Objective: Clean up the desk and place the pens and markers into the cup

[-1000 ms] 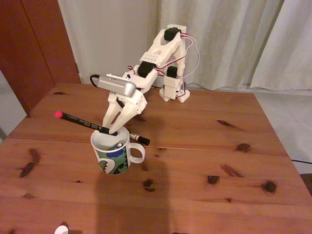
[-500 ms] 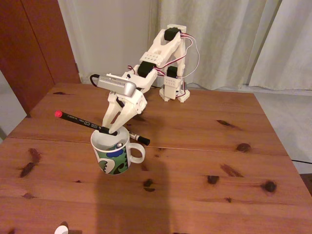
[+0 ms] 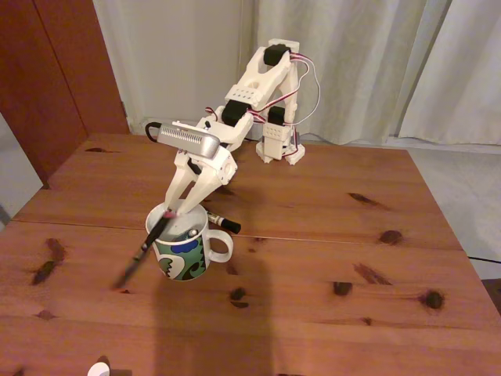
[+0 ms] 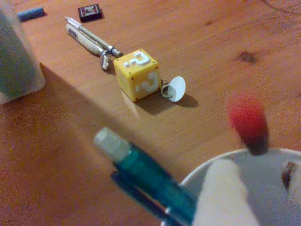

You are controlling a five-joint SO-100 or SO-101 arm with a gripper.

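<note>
My gripper (image 3: 178, 208) hangs just over the white swirl-patterned cup (image 3: 182, 254) on the wooden desk (image 3: 329, 235). The long black pen (image 3: 145, 249) is a blur: its top is at my fingertips and its length slants over the cup's left rim toward the desk. In the wrist view its red tip (image 4: 247, 117) smears past the cup's rim (image 4: 202, 173). My gripper (image 4: 261, 186) looks slightly open there, its pale fingers (image 4: 225, 193) apart. The teal pen (image 4: 150, 176) leans out of the cup, and its end shows inside (image 3: 190, 233). The black-capped marker (image 3: 224, 223) lies behind the cup.
Ahead in the wrist view a yellow question-mark cube (image 4: 137, 74) with a white disc lies on the desk (image 4: 70, 141), beside a silver pen (image 4: 89, 41), a small dark tile (image 4: 89, 12) and a pale box (image 4: 16, 61). The arm's base (image 3: 280, 147) stands at the desk's far edge.
The black pen, held level and pointing left, has swung about its gripper end. It now slants steeply down over the cup's left rim. The arm has hardly moved.
</note>
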